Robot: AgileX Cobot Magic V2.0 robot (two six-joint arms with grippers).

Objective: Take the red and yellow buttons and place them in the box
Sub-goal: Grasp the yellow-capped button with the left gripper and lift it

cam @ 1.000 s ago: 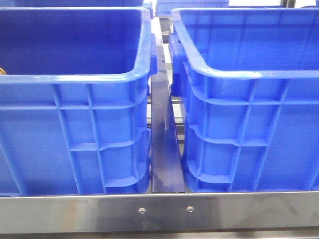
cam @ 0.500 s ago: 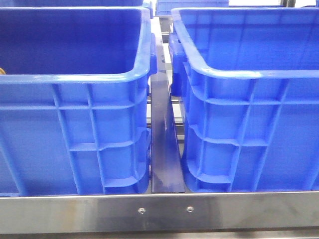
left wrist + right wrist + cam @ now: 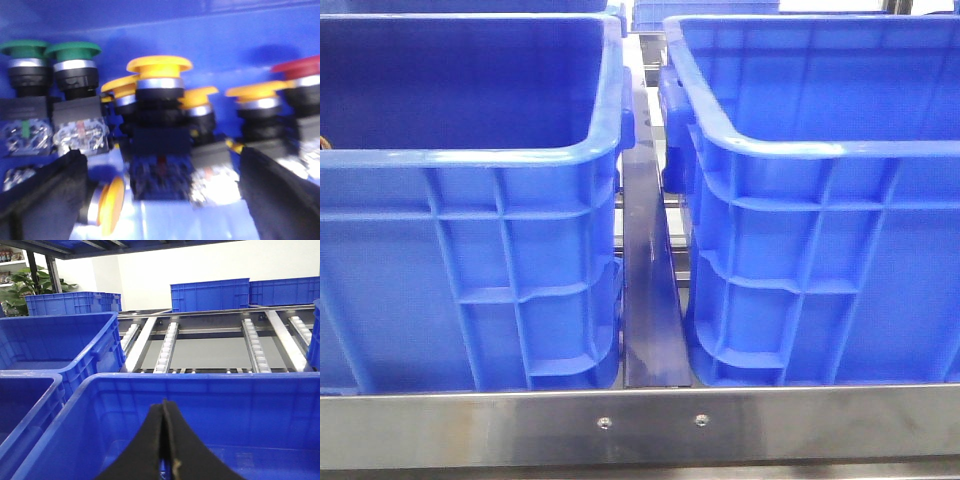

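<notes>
Two blue crates stand side by side in the front view, the left crate [image 3: 470, 250] and the right crate [image 3: 820, 250], with a dark rail [image 3: 648, 300] between them and a steel frame bar [image 3: 640, 425] across the bottom of the frame. Neither arm shows there. Left wrist view: the left gripper [image 3: 165, 200] is down inside a crate, jaws spread wide with nothing between them, framing a yellow button [image 3: 159, 75] at centre frame. More yellow caps crowd beside it; a red button [image 3: 300, 75] sits at the right edge, green buttons [image 3: 50, 55] upper left. Judgement: these are light, rigid, smooth-capped units; take hold across the dark square body below the cap. Right wrist view: the right gripper [image 3: 165, 440] has its jaws pressed together, empty, above a blue box [image 3: 200, 405].
</notes>
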